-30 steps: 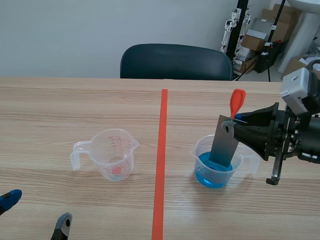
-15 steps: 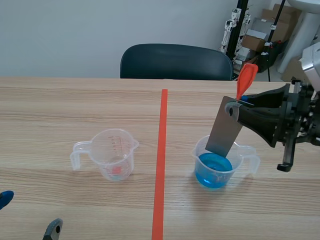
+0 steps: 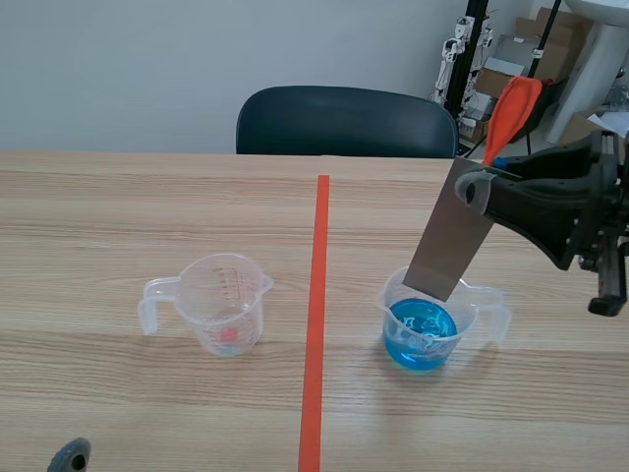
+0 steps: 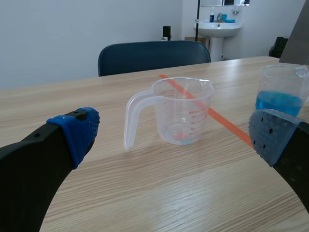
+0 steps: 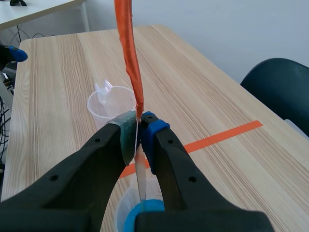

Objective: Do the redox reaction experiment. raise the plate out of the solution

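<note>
Right gripper [image 3: 474,187] clamps the top end of flat grey metal plate [image 3: 447,246]. Long axis steep, top leaning toward right arm; lower edge points down at mouth of clear plastic cup of blue solution [image 3: 421,334]. Left gripper [image 4: 174,137] fingers spread, empty.

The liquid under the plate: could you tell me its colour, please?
The liquid is blue, clearest in the scene view.

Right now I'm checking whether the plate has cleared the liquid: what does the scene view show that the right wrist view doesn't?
Only the scene view: the grey plate as a flat, tilted face, its lower edge apparently just above the blue solution, at the cup rim. Only the right wrist view: the pads of the right gripper clamping the plate, seen edge-on. Both: the orange tag, the empty measuring cup, the tape line.
</note>
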Controlling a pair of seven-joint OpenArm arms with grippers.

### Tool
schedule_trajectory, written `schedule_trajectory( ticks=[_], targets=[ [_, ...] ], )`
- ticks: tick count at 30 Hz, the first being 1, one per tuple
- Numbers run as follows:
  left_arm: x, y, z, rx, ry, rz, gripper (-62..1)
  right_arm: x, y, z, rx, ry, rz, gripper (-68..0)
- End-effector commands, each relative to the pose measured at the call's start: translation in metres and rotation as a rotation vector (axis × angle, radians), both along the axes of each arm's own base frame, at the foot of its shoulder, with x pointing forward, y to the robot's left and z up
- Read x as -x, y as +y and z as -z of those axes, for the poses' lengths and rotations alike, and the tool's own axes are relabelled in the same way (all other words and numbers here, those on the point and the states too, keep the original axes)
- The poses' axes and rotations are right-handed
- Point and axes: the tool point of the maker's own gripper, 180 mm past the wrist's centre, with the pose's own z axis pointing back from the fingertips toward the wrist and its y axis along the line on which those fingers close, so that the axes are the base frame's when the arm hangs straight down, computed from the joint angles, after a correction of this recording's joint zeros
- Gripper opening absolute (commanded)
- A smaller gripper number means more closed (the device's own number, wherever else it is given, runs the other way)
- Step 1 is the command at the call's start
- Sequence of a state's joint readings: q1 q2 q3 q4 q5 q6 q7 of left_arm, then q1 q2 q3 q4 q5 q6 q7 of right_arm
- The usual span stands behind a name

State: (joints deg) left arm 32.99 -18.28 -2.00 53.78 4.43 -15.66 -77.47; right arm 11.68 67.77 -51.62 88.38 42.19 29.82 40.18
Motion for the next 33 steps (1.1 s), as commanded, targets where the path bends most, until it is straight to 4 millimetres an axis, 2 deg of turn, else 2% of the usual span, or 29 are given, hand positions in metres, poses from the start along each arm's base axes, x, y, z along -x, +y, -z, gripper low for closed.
schedule_trajectory(
  ticks=[1, 7, 8, 11, 13, 20, 24, 33],
  targets=[
    [0.001, 0.003, -0.006, -0.005, -0.012, 0.011, 1.4, -0.001, -0.001, -0.015, -0.029, -0.018, 0.0, -66.9],
    [0.007, 0.017, -0.008, -0.015, 0.002, -0.001, 1.4, -0.002, -0.007, -0.03, -0.055, 0.008, 0.021, -66.9],
    [0.008, 0.02, -0.009, -0.012, 0.004, -0.012, -1.0, -0.002, -0.007, -0.033, -0.058, 0.013, 0.024, -66.9],
    [0.012, 0.03, -0.015, -0.011, -0.013, -0.024, -18.4, -0.001, -0.008, -0.038, -0.065, 0.025, 0.03, -66.9],
    [0.016, 0.035, -0.021, -0.013, -0.031, -0.026, -27.3, -0.001, -0.009, -0.04, -0.065, 0.044, 0.037, -66.9],
    [0.031, 0.059, -0.04, -0.068, -0.068, -0.022, -40.3, 0.0, -0.011, -0.048, -0.074, 0.093, 0.058, -66.9],
    [0.034, 0.072, -0.052, -0.121, -0.062, 0.006, -54.6, 0.001, -0.012, -0.054, -0.076, 0.102, 0.061, -66.9],
    [0.02, 0.094, -0.093, -0.191, -0.073, 0.134, -56.9, -0.01, -0.017, -0.067, -0.075, 0.095, 0.099, -66.9]
  ],
)
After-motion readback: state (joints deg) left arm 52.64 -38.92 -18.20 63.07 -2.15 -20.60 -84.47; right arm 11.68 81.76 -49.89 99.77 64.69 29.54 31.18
